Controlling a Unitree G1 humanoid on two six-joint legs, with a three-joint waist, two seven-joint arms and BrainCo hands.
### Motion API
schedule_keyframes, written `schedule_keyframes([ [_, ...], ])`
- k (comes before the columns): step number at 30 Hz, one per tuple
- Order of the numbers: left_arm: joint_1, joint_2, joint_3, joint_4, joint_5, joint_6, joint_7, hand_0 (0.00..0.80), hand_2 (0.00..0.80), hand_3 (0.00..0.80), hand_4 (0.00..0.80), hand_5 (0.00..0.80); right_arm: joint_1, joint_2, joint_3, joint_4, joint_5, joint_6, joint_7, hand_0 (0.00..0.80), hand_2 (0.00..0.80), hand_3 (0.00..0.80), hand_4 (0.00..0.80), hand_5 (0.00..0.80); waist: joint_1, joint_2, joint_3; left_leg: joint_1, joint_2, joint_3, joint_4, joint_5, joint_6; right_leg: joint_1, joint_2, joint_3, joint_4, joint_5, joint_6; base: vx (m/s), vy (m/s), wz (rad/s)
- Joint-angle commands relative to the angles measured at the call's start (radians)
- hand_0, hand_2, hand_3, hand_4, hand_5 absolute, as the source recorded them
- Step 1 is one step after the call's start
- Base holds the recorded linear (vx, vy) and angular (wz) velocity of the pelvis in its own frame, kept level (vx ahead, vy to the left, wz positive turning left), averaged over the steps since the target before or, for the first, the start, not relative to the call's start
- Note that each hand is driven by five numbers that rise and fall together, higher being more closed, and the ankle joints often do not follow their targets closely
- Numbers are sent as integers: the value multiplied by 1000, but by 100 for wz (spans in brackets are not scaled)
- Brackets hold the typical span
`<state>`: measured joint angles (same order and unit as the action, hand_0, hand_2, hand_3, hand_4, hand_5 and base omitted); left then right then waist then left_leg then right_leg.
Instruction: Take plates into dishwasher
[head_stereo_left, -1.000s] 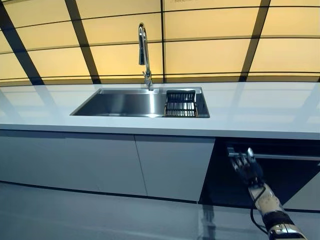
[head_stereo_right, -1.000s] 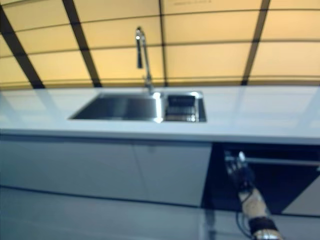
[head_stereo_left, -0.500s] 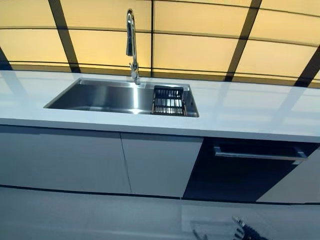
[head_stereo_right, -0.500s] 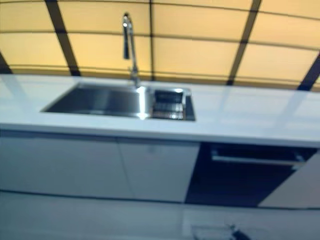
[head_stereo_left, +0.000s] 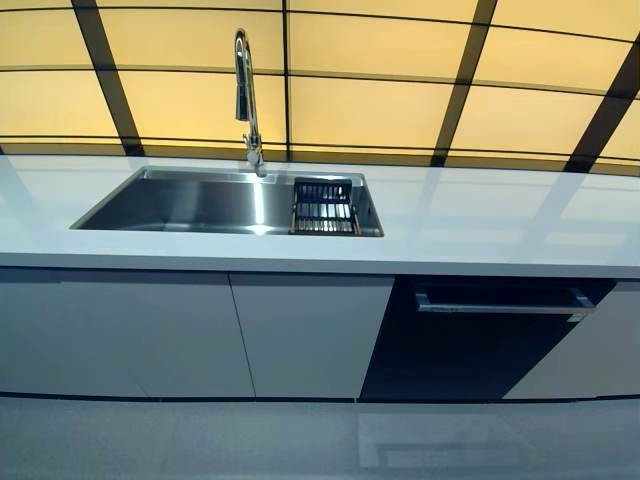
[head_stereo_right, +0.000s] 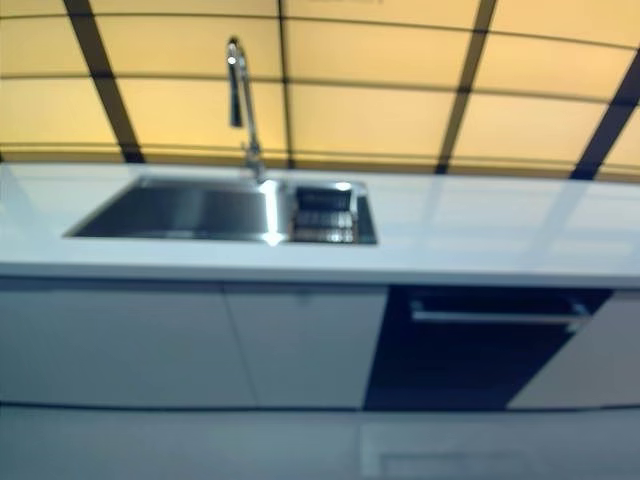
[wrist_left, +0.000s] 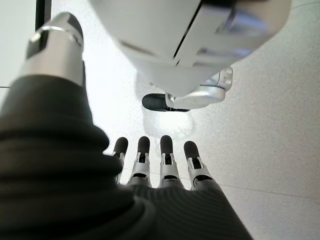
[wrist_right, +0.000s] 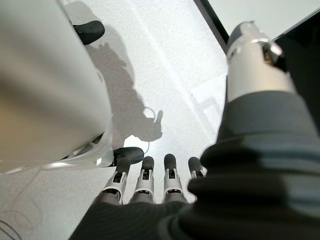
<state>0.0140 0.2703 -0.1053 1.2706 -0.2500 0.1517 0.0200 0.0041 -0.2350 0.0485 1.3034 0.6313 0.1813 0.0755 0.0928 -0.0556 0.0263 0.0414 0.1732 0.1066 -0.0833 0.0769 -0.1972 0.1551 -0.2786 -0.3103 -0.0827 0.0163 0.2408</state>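
- Two hands show only in their own wrist views, both hanging over the pale speckled floor (wrist_right: 165, 75).
- The left hand (wrist_left: 160, 170) has its fingers (wrist_left: 167, 150) straight and side by side, the thumb (wrist_left: 57, 45) apart, holding nothing.
- The right hand (wrist_right: 150, 182) is likewise loose, fingers (wrist_right: 170, 170) straight, thumb (wrist_right: 252, 55) off to one side, empty.
- No plates can be seen in any view; neither hand carries one.
- The dishwasher (head_stereo_left: 480, 345) is a dark panel under the white countertop (head_stereo_left: 480, 225), toward its right end, its door closed, with a long silver handle (head_stereo_left: 500, 303) across the top.
- Pale cabinet doors (head_stereo_left: 300, 335) fill the front to the left of the dishwasher.
- A steel sink (head_stereo_left: 200, 200) is sunk into the countertop toward its left end, near the back edge.
- A dark wire rack (head_stereo_left: 324, 207) sits in the sink's right end.
- A tall curved tap (head_stereo_left: 243, 90) stands at the sink's back rim, just left of the rack.
- Behind the countertop runs a wall of yellow panels (head_stereo_left: 360, 110) split by dark bars.
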Motion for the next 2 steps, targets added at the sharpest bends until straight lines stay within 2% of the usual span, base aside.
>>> schedule_keyframes([
  [1, -45, 9, -4, 55, 6, -28, 20, 0, 0, 0, 0, 0, -58, -14, -16, 22, 19, -19, -15, 0, 0, 0, 0, 0, 5, 33, 14, -52, 47, -1, -4, 28, 33, -8, 16, 19, 0, 48, -13, 0, 0, 0],
  [2, -44, 13, -2, 54, -5, -33, 20, 0, 0, 0, 0, 0, -60, -16, -16, 19, 27, -23, -13, 0, 0, 0, 0, 0, 6, 33, 16, -52, 47, 0, -4, 28, 33, -7, 16, 19, 0, 47, -13, 0, 0, 0],
])
